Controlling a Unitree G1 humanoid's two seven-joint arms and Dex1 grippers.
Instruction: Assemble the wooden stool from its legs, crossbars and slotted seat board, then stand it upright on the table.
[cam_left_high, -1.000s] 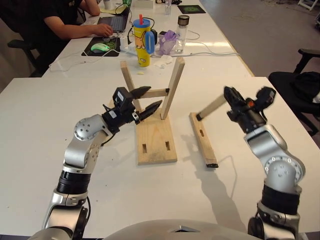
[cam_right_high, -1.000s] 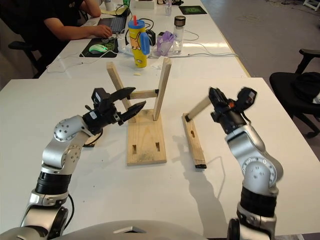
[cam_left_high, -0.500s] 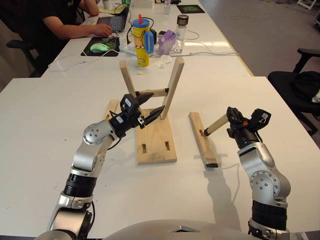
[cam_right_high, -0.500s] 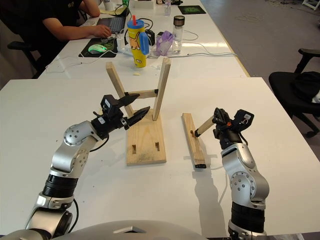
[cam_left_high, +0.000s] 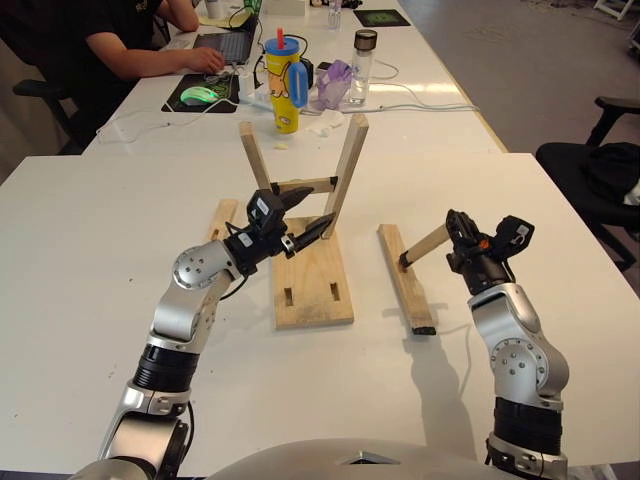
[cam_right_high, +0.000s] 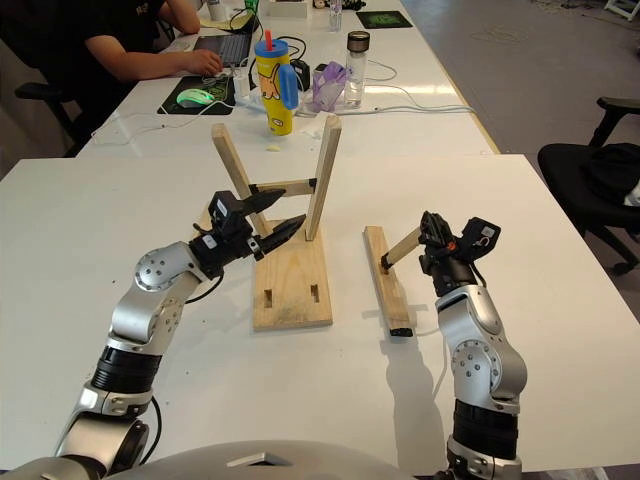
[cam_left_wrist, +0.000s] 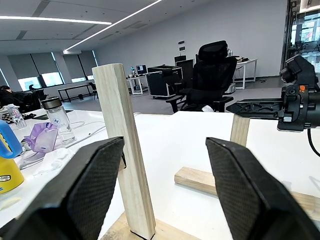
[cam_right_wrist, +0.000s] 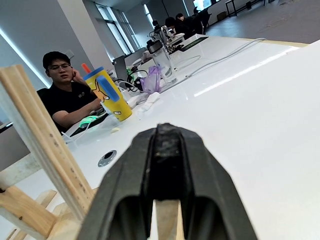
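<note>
Pale slotted seat board (cam_left_high: 312, 290) flat on the worktop (cam_left_high: 100, 250), 2 legs (cam_left_high: 346, 175) upright at its far end, joined by a crossbar (cam_left_high: 312, 185). To its right, a loose leg (cam_left_high: 405, 278) lying flat, second crossbar (cam_left_high: 425, 246) slanting up from it. Left, another leg (cam_left_high: 222, 215).

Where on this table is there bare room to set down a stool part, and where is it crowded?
Bare: the table left of the left gripper, and the near strip before the seat board. Crowded: the middle, where the seat board, the loose leg and the right gripper holding a wooden bar sit close.
</note>
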